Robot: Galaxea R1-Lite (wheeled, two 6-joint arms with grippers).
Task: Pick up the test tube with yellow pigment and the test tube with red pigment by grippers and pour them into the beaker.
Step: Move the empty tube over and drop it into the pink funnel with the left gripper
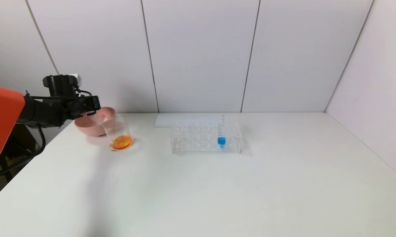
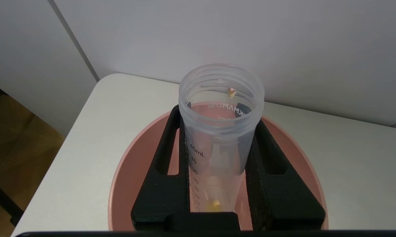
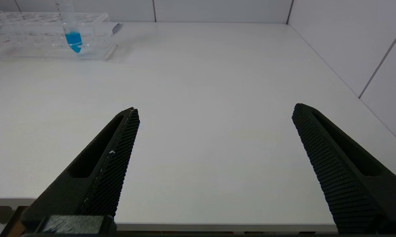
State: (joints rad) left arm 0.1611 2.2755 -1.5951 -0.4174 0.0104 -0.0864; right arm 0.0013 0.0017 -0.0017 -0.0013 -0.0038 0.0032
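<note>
- The left gripper (image 1: 92, 104), a black claw with 2 long black fingers and a small grey-white box on its wrist, hangs over the far left edge of the white table (image 1: 198, 184), above a round pink bowl (image 1: 86, 126).
- In the left wrist view this gripper (image 2: 217, 121) is clamped on a clear plastic test tube (image 2: 219, 131) with printed volume marks, 1 finger (image 2: 171, 158) on each side of it; the tube's open threaded mouth faces the wrist camera and it is held over the bowl (image 2: 132, 171).
- Only a faint yellowish trace and a small drop show inside the held tube, so which pigment it carried cannot be told for certain.
- Just right of the bowl, touching or nearly touching it, stands the clear, slightly tapered beaker (image 1: 118, 131), upright, with orange liquid pooled in its bottom.
- Near the table's middle, well apart from the beaker, sits a clear plastic tube rack (image 1: 206, 138), with a flat white sheet (image 1: 188, 120) behind it.
- 1 slender clear tube with blue liquid (image 1: 221, 133) stands upright in the rack's right part; it also shows in the right wrist view (image 3: 72, 33), in the rack (image 3: 46, 36).
- The right gripper (image 3: 214, 164) is outside the head view; its own view shows the 2 textured black fingers (image 3: 114, 164) spread wide apart, holding nothing, raised at the near edge of the table (image 3: 217, 98).
</note>
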